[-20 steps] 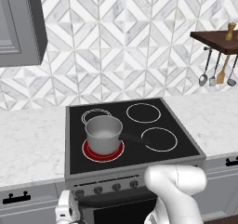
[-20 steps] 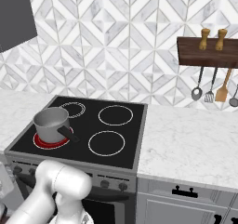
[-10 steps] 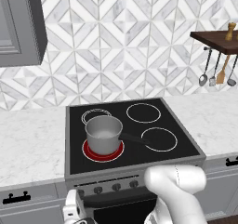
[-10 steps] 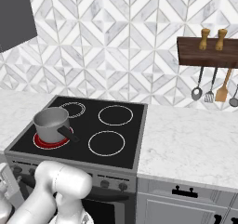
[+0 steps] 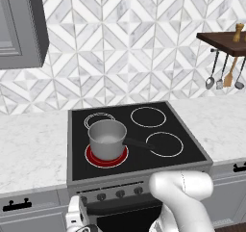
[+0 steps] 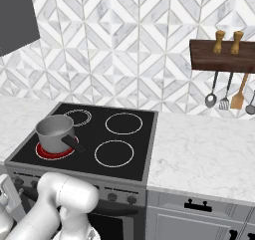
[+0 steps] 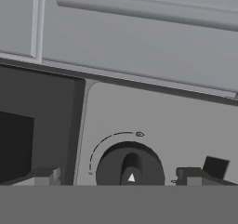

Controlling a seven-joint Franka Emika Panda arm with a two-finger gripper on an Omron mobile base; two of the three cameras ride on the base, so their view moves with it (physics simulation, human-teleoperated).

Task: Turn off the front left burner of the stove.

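The gripper (image 7: pixel 119 177) has its jaws spread wide, one dark fingertip low on each side of a round dark knob (image 7: pixel 130 167) and neither touching it. The knob sits squarely between them, just ahead, on the grey steel front panel (image 7: pixel 158 111) of the stove (image 5: pixel 139 151). A raised ridge runs across the knob's face with a small white triangle marker (image 7: pixel 131 177) near its lower end, and a thin dial arc (image 7: pixel 104 144) curves around the knob's upper left.

In the left base view the hand (image 5: pixel 77 219) sits low at the left end of the panel, in front of the leftmost knobs. Up beyond it, on the black glass, the front left burner (image 5: pixel 106 156) glows red under a steel saucepan (image 5: pixel 106 138), whose dark handle (image 5: pixel 139 143) points right toward the front right ring (image 5: pixel 164 144). So the burner is plainly not yet off.

To do this well, the hand probably wants to ease straight in until the fingertips flank the knob's rim evenly, then close firmly before any twist. The wrist axis should stay centred on the knob, since an off-centre grip would likely slip off the smooth round edge. Then rotate along the arc until the marker reaches the off mark, and check that the red glow dies.
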